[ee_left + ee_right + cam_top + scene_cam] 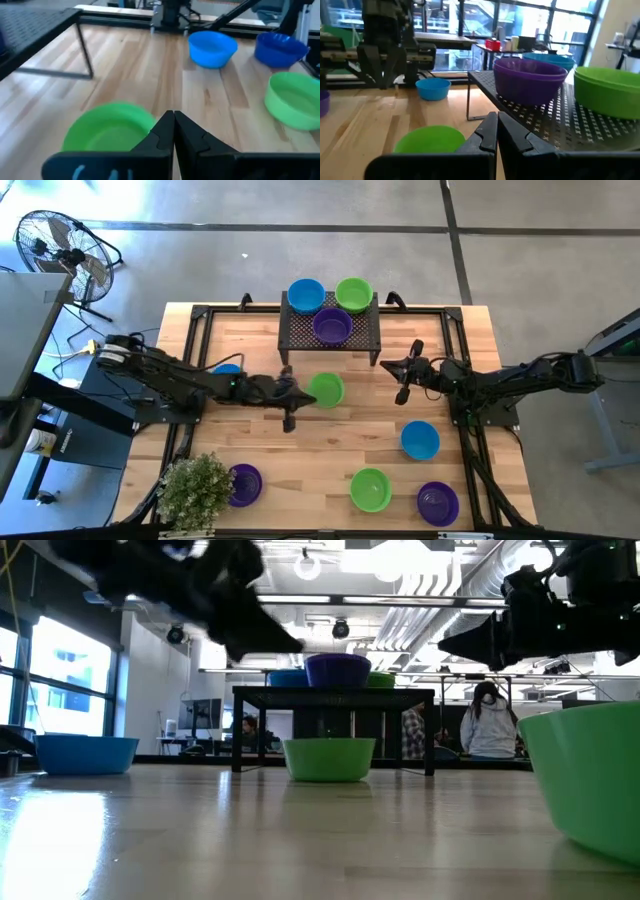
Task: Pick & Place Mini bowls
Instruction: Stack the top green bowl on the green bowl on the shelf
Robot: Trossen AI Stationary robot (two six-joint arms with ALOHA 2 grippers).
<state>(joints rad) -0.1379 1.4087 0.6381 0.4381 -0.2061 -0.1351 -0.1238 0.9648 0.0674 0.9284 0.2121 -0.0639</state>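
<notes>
Resting on the black perforated rack (pixel 330 332) at the far side of the wooden table (pixel 350 430), three stacks of mini bowls are sitting empty: a blue one (pixel 306 295), a green one (pixel 353 294) and a purple one (pixel 332 326). Just in front of the rack, a green bowl (pixel 325 390) is lying on the boards with the left gripper (pixel 291 395) hovering beside it, fingers pressed together and holding nothing. The right gripper (pixel 405 370) is hanging off the rack's right front corner, its fingers likewise closed on nothing. Nearer the table's front edge, well apart from the rack, a blue bowl (pixel 420 440), a green bowl (pixel 370 489) and two purple bowls (pixel 437 503) (pixel 244 484) are standing open and empty. Another blue bowl (pixel 228 369) is showing only partly behind the left arm. A potted plant (pixel 195 490) is overlapping the front left corner, and a floor fan (pixel 62 250) is standing on the concrete beyond. In the low view, a person in a light hooded top (pixel 489 725) is sitting behind the rack, back turned.
</notes>
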